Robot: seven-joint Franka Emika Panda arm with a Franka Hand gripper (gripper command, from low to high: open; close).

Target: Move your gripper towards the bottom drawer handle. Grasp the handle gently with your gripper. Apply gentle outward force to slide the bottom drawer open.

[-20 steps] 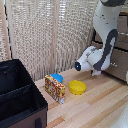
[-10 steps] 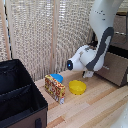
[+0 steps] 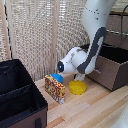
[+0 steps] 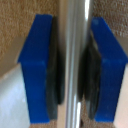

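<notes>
In the wrist view the bottom drawer handle, a thin silver bar, runs straight between my two blue-tipped fingers. Their dark pads press close on either side of it, so the gripper is shut on the bar. The brown drawer front fills the background there. In the exterior view the bottom drawer stands out from the dresser as an open dark brown box at the exterior view's right. My bent white arm reaches down to the drawer's front, and its links hide the hand and the handle.
A big black fabric case stands at the exterior view's left. On the wooden surface lie a patterned box, a blue object and a yellow dish, just below my arm. The dresser's upper part rises behind the drawer.
My arm has drawn back toward the exterior view's left. The bottom drawer has slid out of the dresser with it.
</notes>
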